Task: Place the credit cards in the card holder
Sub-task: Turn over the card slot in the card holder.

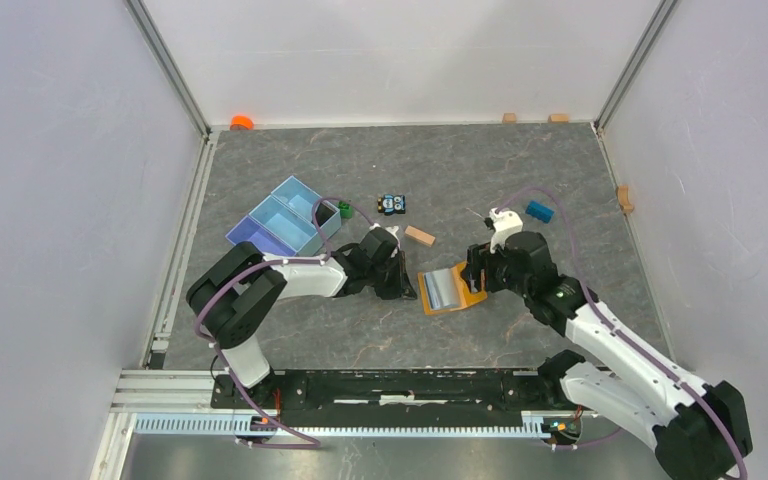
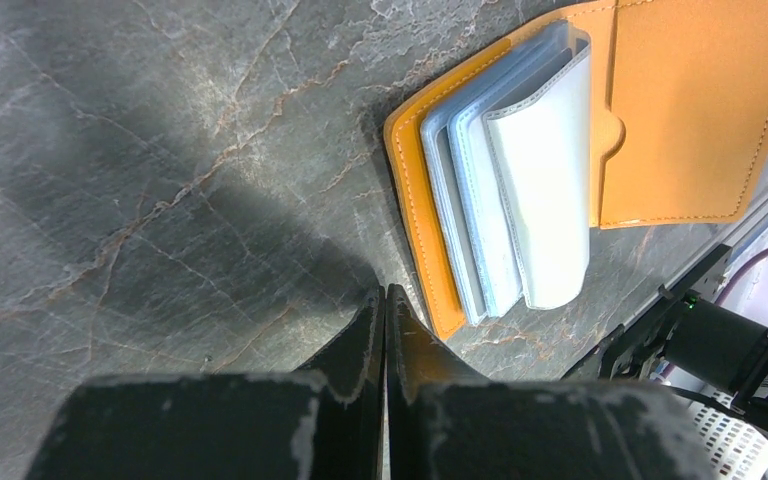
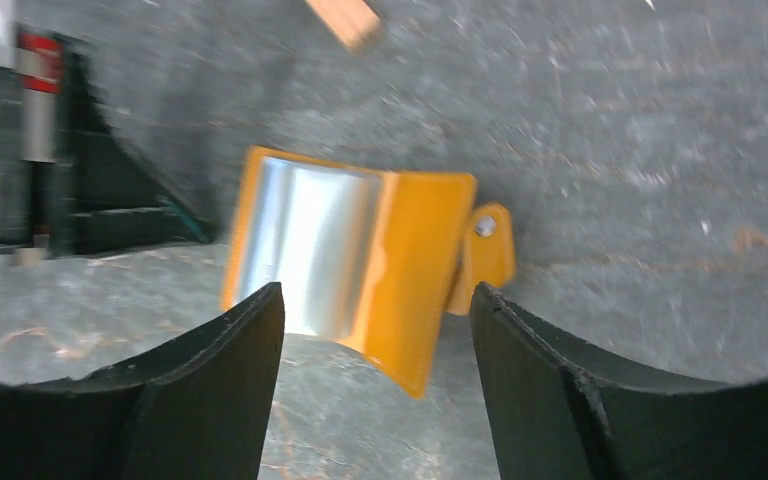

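Observation:
The card holder (image 1: 448, 289) lies open on the grey table, orange outside with pale clear sleeves (image 2: 520, 190) fanned inside. Its orange flap (image 3: 415, 270) with a snap tab stands partly raised. No loose credit cards show; whether any sit in the sleeves I cannot tell. My left gripper (image 2: 385, 295) is shut and empty, its tips on the table right beside the holder's near orange corner (image 2: 430, 270). In the top view the left gripper (image 1: 405, 290) is at the holder's left edge. My right gripper (image 3: 375, 292) is open, just above the holder's right side (image 1: 472, 272), holding nothing.
A light blue divided tray (image 1: 285, 222) stands at the back left, with a green piece (image 1: 344, 210), a toy car (image 1: 392, 204) and a wooden block (image 1: 420, 236) near it. A small blue block (image 1: 538, 210) lies behind the right arm. Small blocks (image 1: 558, 118) line the back wall.

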Motion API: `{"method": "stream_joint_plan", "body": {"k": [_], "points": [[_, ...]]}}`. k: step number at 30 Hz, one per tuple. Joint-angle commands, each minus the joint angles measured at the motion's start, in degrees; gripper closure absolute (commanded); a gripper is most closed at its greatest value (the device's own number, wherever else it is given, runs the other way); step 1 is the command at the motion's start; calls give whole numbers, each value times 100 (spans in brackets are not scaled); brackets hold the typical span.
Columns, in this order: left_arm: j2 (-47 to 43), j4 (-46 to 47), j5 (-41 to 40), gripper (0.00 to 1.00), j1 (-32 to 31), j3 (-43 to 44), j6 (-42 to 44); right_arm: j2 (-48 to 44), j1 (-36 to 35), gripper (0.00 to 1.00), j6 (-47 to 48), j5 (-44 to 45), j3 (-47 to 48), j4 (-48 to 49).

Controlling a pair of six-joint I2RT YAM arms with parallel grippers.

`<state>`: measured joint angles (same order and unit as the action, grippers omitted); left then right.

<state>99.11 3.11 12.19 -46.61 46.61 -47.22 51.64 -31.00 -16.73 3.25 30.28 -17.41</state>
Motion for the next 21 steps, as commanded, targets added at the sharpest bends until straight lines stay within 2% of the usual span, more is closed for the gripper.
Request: {"method": "stream_joint_plan", "body": {"k": [1,7,16,21], "points": [[-35,-68,-177,98,38,-151,336,-202,-137,27,164,-884,283,334],[-143,48,-184,95,38,-244,302,237,-824,22,249,-361,432,335],[-527,110,-503,75,56,-509,249,1225,-1277,16,-104,403,220,775],[-680,110,-585,68,64,-590,249,1732,-1422,15,-217,544,197,985]]}}
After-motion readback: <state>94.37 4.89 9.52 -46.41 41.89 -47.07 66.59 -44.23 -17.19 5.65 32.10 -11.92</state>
